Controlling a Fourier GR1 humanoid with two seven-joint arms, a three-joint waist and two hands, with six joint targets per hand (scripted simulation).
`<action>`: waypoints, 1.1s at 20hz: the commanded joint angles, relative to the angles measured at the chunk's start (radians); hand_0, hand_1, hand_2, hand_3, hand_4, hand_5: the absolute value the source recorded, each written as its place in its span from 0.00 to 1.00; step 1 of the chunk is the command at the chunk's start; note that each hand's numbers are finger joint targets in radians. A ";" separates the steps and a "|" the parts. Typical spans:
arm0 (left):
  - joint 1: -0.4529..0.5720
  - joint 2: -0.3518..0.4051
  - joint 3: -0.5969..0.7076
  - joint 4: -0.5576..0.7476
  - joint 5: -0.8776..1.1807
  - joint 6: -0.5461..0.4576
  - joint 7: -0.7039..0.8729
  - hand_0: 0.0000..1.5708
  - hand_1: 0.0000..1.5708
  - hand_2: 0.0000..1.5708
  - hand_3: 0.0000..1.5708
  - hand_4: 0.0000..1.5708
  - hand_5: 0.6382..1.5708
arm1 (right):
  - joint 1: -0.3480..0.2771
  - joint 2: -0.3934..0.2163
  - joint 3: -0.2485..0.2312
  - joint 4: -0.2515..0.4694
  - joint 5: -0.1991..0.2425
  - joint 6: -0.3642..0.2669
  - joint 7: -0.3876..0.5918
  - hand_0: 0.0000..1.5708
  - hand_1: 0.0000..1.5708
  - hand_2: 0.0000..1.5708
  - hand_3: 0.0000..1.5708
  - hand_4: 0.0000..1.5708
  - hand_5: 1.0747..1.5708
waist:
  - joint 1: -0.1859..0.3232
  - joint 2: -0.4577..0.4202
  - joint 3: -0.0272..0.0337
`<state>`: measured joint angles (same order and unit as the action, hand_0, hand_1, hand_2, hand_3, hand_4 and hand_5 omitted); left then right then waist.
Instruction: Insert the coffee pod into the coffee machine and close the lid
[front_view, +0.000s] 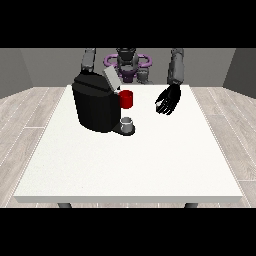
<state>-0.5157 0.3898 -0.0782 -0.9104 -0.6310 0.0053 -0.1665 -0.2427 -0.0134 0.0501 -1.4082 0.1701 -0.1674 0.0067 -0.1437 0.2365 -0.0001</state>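
The black coffee machine (95, 107) stands on the table's left half, its grey lid (110, 78) tilted up and open. A red thing at the machine (127, 99) shows on its right side. A grey cup-like thing (127, 124) sits on the machine's low base. The hand at the view's right (170, 99) hangs above the table, to the right of the machine and apart from it. Its fingers curl round a small grey coffee pod (159, 104). The arm at the view's left (88, 60) runs down behind the machine, and its hand is hidden.
The white table (130, 165) stretches wide towards the camera in front of the machine. Its edges lie close to the left of the machine and well right of the raised hand. A wooden floor surrounds it.
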 joint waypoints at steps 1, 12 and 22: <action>-0.036 -0.013 -0.045 0.037 -0.095 0.034 0.023 0.60 0.60 0.66 0.55 0.27 1.00 | -0.045 -0.033 -0.031 0.056 -0.018 0.039 -0.028 0.00 0.00 0.00 0.00 0.00 1.00 | 0.004 0.006 0.0003; -0.082 0.004 -0.089 0.185 -0.227 -0.049 0.035 0.46 0.46 0.61 0.54 0.25 1.00 | 0.000 -0.014 -0.025 0.122 -0.037 0.052 -0.071 0.00 0.00 0.00 0.00 0.00 1.00 | -0.014 -0.033 0.0001; -0.154 -0.056 -0.008 0.208 -0.182 -0.030 -0.082 0.87 0.87 0.87 0.83 0.31 1.00 | -0.053 -0.011 -0.039 0.179 0.042 -0.055 -0.003 0.00 0.00 0.00 0.00 0.00 1.00 | 0.021 -0.038 -0.0004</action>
<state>-0.6329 0.3549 -0.1307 -0.7072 -0.8517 -0.0367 -0.2047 -0.2721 -0.0267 0.0065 -1.2402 0.1745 -0.1807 -0.0199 -0.1274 0.1791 0.0002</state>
